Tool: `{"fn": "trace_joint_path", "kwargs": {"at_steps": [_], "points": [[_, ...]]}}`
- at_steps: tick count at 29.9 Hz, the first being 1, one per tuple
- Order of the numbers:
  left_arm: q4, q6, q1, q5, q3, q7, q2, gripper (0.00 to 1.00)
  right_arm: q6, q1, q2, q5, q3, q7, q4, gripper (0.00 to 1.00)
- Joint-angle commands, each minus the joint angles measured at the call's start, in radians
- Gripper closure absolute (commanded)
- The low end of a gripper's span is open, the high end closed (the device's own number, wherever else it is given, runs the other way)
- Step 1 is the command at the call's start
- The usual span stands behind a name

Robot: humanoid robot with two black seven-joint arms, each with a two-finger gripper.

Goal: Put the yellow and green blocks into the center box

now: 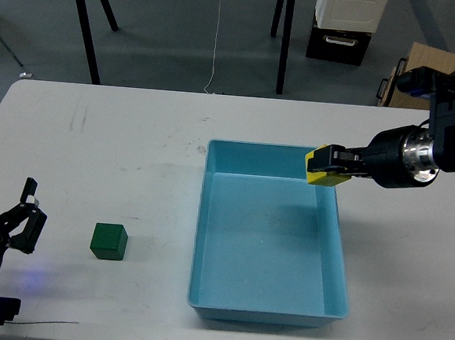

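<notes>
A blue box point(339, 250) sits in the middle of the white table. My right gripper point(326, 167) is shut on the yellow block point(320, 169) and holds it in the air over the box's far right corner. The green block point(109, 241) rests on the table left of the box. My left gripper point(25, 213) is open and empty near the table's left front edge, left of the green block and apart from it.
The white table point(135, 147) spreads around the box. Beyond its far edge stand black stand legs point(285, 41), a wooden cabinet point(424, 71) and a white and black case point(343, 25) on the floor.
</notes>
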Motion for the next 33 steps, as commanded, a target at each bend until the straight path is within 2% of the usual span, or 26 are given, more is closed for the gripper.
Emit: {"fn": "trace_joint_path", "kwargs": {"at_steps": [1,4,5,8,9,10,18,22,33], "points": [[0.001,0.000,0.000,0.000,0.000,-0.002,0.000,0.00,-0.029,-0.023,0.143,-0.001,-0.057,0.000,-0.077,0.97],[0.001,0.000,0.000,0.000,0.000,-0.002,0.000,0.00,-0.044,-0.061,0.212,-0.001,-0.066,0.000,-0.129,0.94],[0.001,0.000,0.000,0.000,0.000,0.000,0.000,0.00,-0.049,-0.069,0.230,0.000,-0.068,0.000,-0.141,0.88],[-0.001,0.000,0.000,0.000,0.000,0.000,0.000,0.00,-0.047,-0.070,0.257,0.000,-0.075,0.000,-0.155,0.48],[-0.001,0.000,0.002,0.000,0.000,0.000,0.000,0.00,-0.047,-0.070,0.261,0.000,-0.078,0.000,-0.155,0.17],[-0.001,0.000,0.002,0.000,0.000,0.000,0.000,0.00,-0.046,-0.070,0.266,0.002,-0.080,-0.002,-0.156,0.00],[0.001,0.000,0.003,0.000,0.001,0.000,0.000,0.00,-0.049,-0.067,0.258,0.008,-0.069,-0.006,-0.163,0.00],[0.001,0.000,0.000,0.000,0.001,0.000,0.000,0.00,-0.078,-0.069,0.220,0.038,-0.022,-0.005,-0.224,0.00],[0.001,0.000,-0.001,0.000,0.001,0.000,0.000,0.00,-0.070,-0.099,0.028,0.516,0.331,0.008,-0.285,0.00]]}}
